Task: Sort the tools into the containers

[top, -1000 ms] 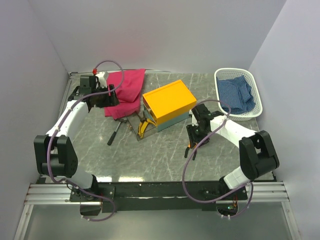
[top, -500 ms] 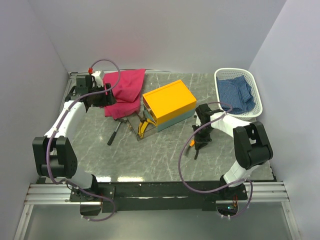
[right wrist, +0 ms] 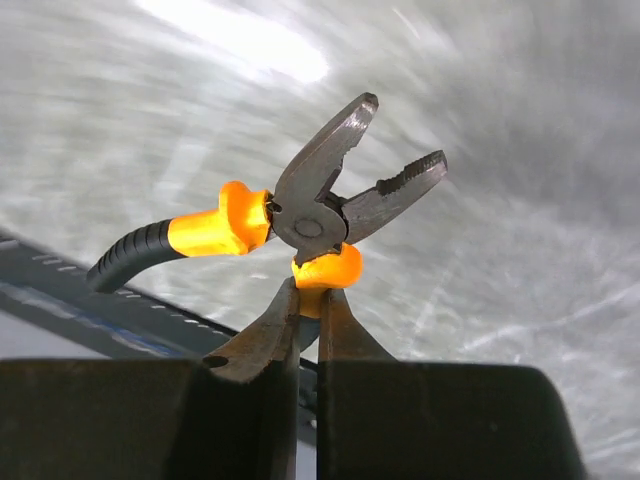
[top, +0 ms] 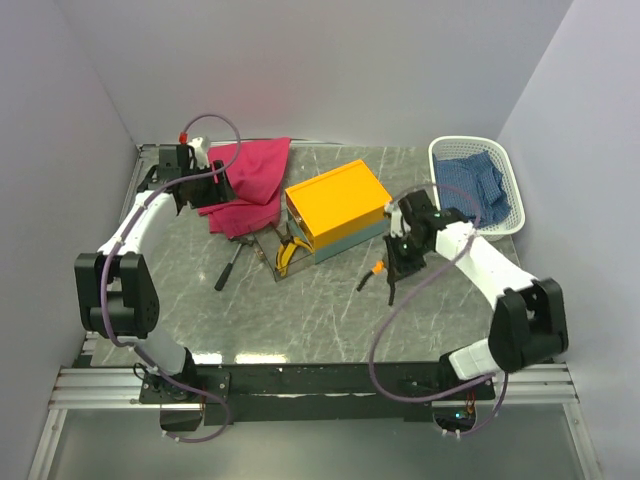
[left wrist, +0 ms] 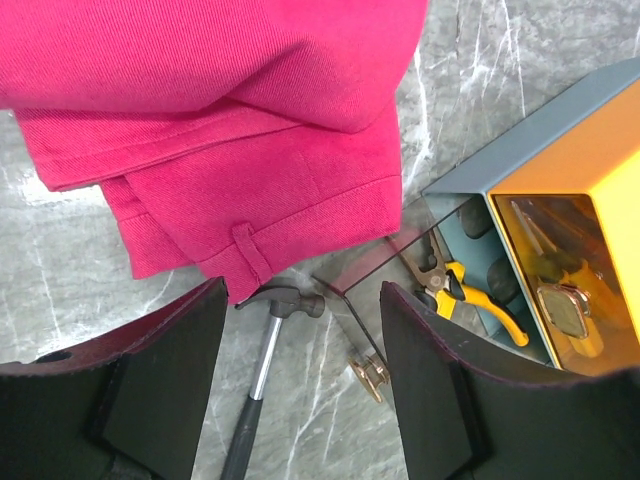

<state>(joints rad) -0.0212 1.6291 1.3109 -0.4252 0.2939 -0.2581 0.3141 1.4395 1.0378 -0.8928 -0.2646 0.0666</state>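
Note:
My right gripper is shut on one orange handle of the orange-black pliers, which hang off the table with their steel jaws apart. From above, my right gripper holds the pliers just right of the orange-yellow toolbox. My left gripper stands open and empty over the black-handled hammer. In the top view my left gripper hovers by the magenta cloth. Yellow-black pliers lie in the toolbox's open front. The white lattice basket stands at the back right.
A magenta cloth lies at the back left, its hem touching the hammer's head. The basket holds a blue checked cloth. A clear flap with a brass latch juts from the toolbox. Walls close in on three sides.
My right gripper has shut on the orange-black pliers and lifted them off the table, swinging towards the toolbox. The left arm has shifted slightly towards the back.

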